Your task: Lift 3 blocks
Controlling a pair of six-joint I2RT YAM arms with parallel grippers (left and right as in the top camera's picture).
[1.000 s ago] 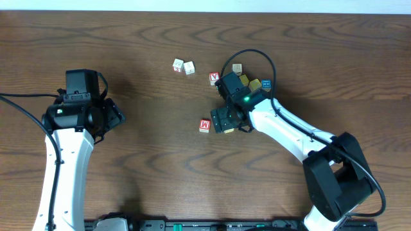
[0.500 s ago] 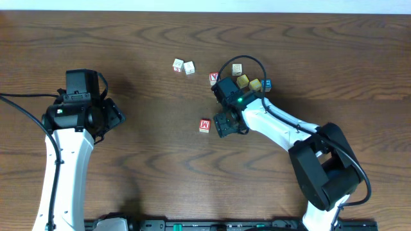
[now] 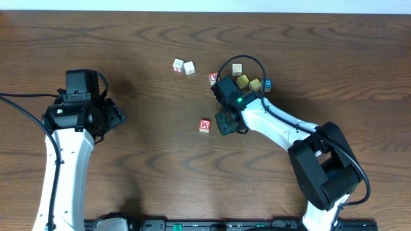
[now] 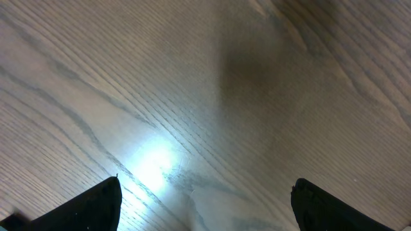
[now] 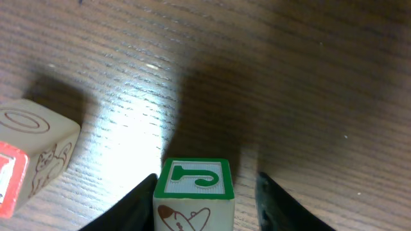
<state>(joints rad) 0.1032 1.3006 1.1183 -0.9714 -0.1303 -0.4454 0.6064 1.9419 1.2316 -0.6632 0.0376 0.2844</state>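
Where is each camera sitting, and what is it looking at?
Overhead: above the table, looking down; both arms, left gripper and right gripper show.
Left wrist: on the left arm, facing the table; its fingertips show.
Right wrist: on the right arm, facing a green block between its fingers.
Shared: overhead and right wrist both show the right gripper.

A robotics lab: a white left arm (image 3: 64, 160) and right arm (image 3: 282, 131) stand at the near edge of a block-strewn wood-grain bench (image 3: 192, 186), with a black cable (image 3: 19, 106) trailing over it.
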